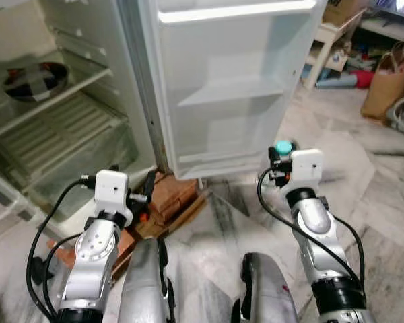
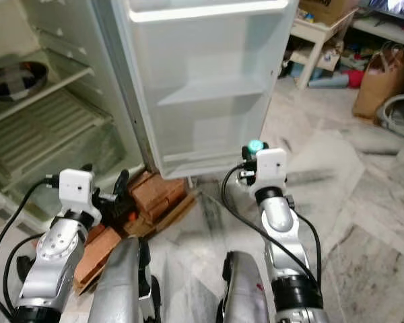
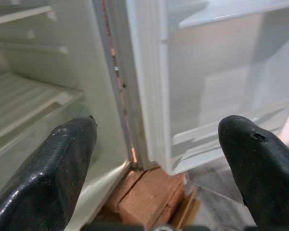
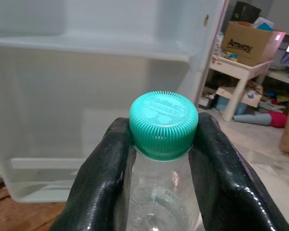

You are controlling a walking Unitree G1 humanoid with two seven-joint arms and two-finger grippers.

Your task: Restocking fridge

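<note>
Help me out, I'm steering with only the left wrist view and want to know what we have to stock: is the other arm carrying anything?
Observer: Yes. The right gripper is shut on a clear bottle with a green cap, held just below the cap.
Operator: Where is it pointing?
Observer: At the open fridge door, whose door shelves look bare.
Operator: Anything already inside the fridge?
Observer: A dark bowl sits on an upper shelf to the left.
</note>
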